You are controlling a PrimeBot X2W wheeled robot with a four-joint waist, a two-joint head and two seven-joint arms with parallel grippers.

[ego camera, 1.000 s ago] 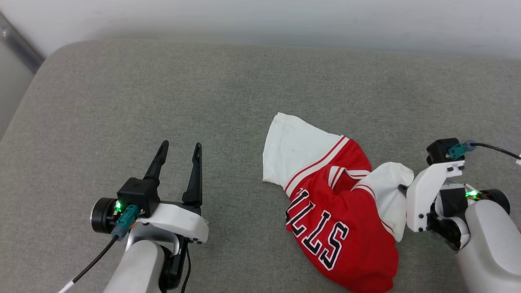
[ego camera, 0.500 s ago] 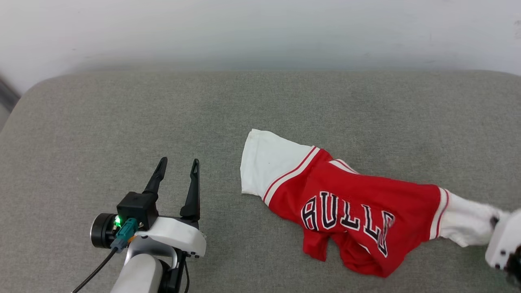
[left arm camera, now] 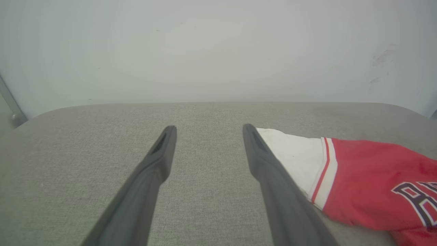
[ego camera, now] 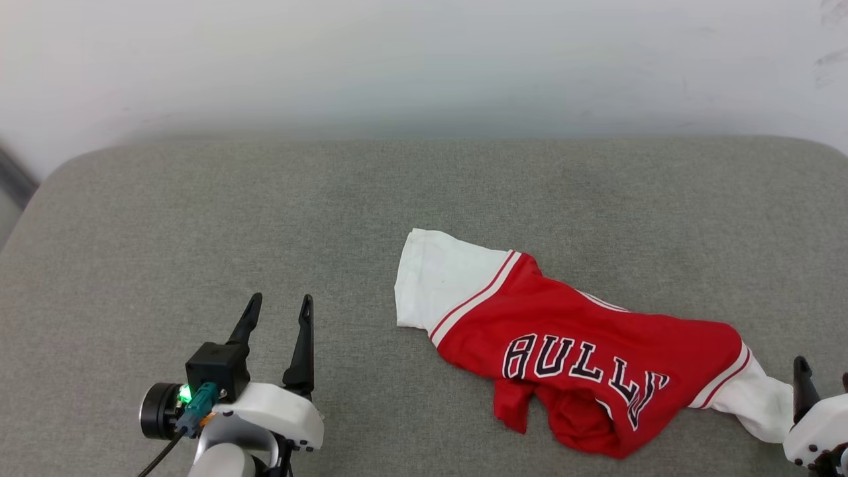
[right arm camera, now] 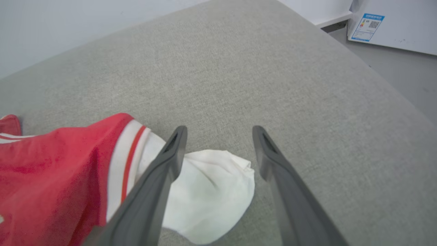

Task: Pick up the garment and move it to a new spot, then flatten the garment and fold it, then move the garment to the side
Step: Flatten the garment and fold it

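Note:
The garment [ego camera: 583,358], a red jersey T-shirt with white sleeves and black lettering, lies stretched left to right on the grey cushion [ego camera: 265,212]; its lower part is bunched. My left gripper [ego camera: 279,303] stands open to the left of it, touching nothing. In the left wrist view the left gripper [left arm camera: 209,130] is open, and the garment's white sleeve [left arm camera: 293,153] lies just beyond the right finger. My right gripper [ego camera: 823,377] is at the garment's right end. In the right wrist view the right gripper [right arm camera: 219,131] is open above the loose white sleeve [right arm camera: 211,188].
A pale wall [ego camera: 424,66] runs behind the cushion. The cushion's right edge drops to a grey floor [right arm camera: 409,78], where a white box with a blue label [right arm camera: 392,24] stands. Bare cushion spreads left of and behind the garment.
The right gripper pulled the white sleeve to the right, drawing the crumpled garment out long, then opened and let the sleeve go. The head camera also shifted. The left gripper stayed open.

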